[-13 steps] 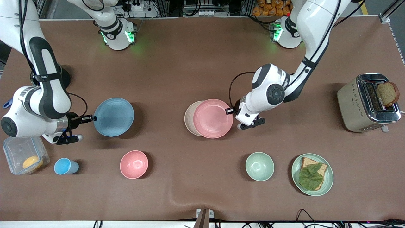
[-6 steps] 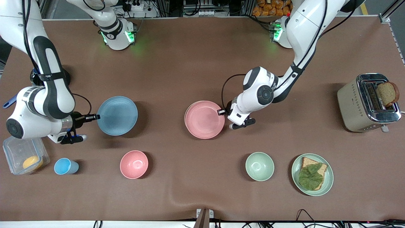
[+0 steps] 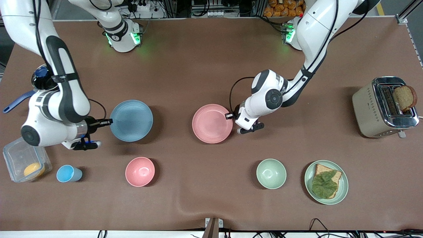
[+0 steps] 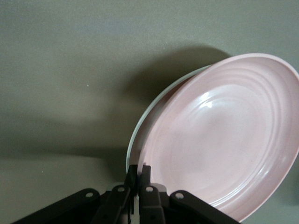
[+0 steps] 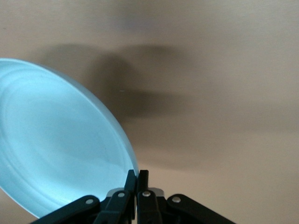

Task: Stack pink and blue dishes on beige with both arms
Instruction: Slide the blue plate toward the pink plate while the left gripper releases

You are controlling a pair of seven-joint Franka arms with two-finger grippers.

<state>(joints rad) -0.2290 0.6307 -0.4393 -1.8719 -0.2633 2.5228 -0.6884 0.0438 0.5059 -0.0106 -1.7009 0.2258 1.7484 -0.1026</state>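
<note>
step: placing pink on beige | left gripper [image 3: 230, 116] clamps flat round matte pink plate [image 3: 212, 123] over cream-beige plate [image 4: 140, 133], mid-table | right gripper [image 3: 105, 123] grips light blue plate [image 3: 131, 120], airborne toward pink plate | next: release pink, bring blue over

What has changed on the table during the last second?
The left gripper, shut on the pink plate, carried it fully over the beige plate, now almost hidden. The right gripper, shut on the blue plate, carried it toward the pink plate. The pink bowl, blue cup, green bowl and toaster stayed put.
</note>
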